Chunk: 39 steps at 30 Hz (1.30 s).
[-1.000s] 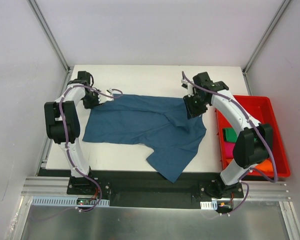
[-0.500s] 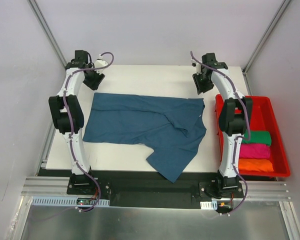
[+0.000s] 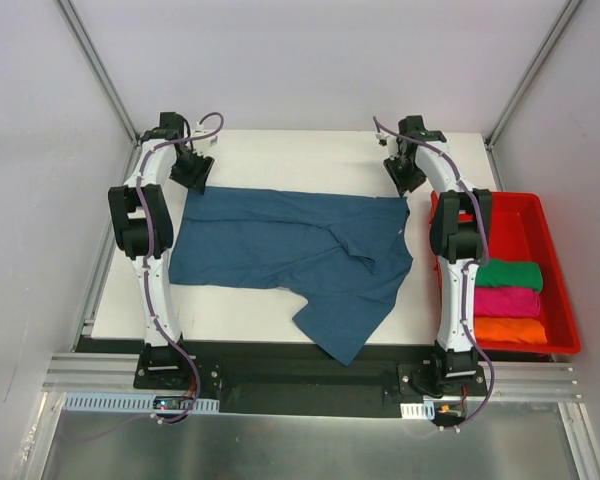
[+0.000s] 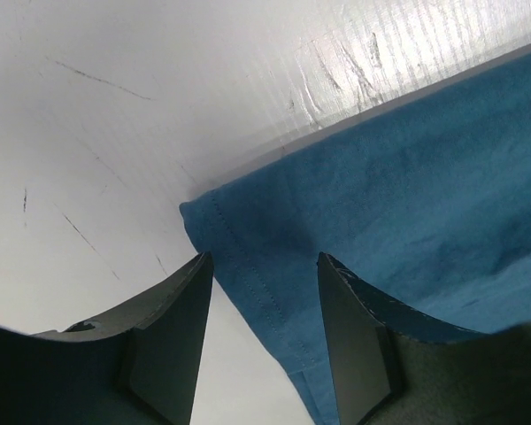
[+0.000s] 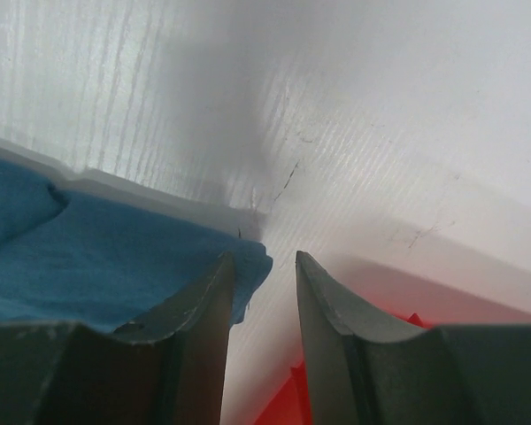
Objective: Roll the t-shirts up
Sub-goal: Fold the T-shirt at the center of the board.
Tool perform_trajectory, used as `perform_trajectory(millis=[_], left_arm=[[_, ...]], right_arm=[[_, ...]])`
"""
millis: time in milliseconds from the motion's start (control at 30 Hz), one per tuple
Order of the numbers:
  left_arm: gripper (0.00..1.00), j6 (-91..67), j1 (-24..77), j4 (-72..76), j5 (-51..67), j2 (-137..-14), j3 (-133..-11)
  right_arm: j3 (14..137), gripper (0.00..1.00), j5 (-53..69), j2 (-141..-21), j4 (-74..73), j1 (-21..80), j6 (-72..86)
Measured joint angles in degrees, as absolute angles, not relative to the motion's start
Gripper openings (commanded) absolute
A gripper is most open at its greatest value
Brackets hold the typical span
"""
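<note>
**Teal shirt spread on table, both grippers open over its far corners**

The dark teal-blue t-shirt point(image 3: 280, 245) lies spread across the middle of the white table point(image 3: 300, 155), long side running left to right. Its far edge is straight and mostly flat. Creases bunch up right of centre. One near flap runs down past the table's front edge onto the dark base strip. There is a small white speck on the cloth near the right end; I cannot tell what it is.

The left gripper point(image 3: 193, 172) is at the shirt's far-left corner, with its jaws parted to a medium gap and nothing clamped. In the left wrist view the hemmed corner of the shirt point(image 4: 407, 195) sits on the table right under the gap of the left gripper point(image 4: 264, 258), and the stitching line is visible.

The right gripper point(image 3: 408, 172) is at the far-right corner, with a narrower gap and bare table showing between the jaws, holding nothing. In the right wrist view the shirt corner point(image 5: 88, 257) ends just at the left-hand finger of the right gripper point(image 5: 264, 257), with red plastic visible low in the frame.

The red tray point(image 3: 540, 200) sits at the table's right side, just beside the shirt's right end. It holds three rolled shirts in a row: green t-shirt point(image 3: 510, 275) farthest, magenta t-shirt point(image 3: 510, 301) in the middle, and orange t-shirt point(image 3: 510, 330) nearest, each touching the next.
</note>
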<state>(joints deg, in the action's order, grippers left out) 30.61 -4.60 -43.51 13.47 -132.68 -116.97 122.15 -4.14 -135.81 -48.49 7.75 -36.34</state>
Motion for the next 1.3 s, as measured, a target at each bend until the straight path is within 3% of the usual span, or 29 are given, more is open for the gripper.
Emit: perform_trajectory(millis=[300,533,567,833,967,1167,1300], left_arm=[[0.51,29.1,-4.6,-43.9,13.4,-132.7,-117.0],[0.60,27.4,-4.8,-44.4,12.8,-134.2,-119.9],[0.62,26.5,-5.0,-44.4,12.8,-134.6,-120.7],[0.72,20.4,-6.9,-44.5,12.9,-136.5,-125.7],[0.68,18.9,-7.6,-44.5,14.1,-136.8,-127.1],[0.50,18.5,-8.1,-44.9,17.4,-138.8,-129.1],[0.51,18.9,-8.1,-46.0,18.1,-140.4,-129.1]], right_arm=[[126.4,0.37,-4.5,-141.0,-51.0,7.6,-37.4],[127.1,0.10,-3.7,-141.6,-52.5,7.6,-37.5],[127.2,0.01,-3.6,-141.7,-52.8,7.6,-37.3],[127.7,0.01,-1.1,-141.9,-53.4,6.6,-35.9],[126.2,0.01,-0.8,-141.0,-51.9,6.4,-34.9],[124.7,0.01,-0.8,-140.2,-50.5,6.3,-34.3],[124.7,0.01,-0.8,-140.2,-50.5,6.3,-33.8]])
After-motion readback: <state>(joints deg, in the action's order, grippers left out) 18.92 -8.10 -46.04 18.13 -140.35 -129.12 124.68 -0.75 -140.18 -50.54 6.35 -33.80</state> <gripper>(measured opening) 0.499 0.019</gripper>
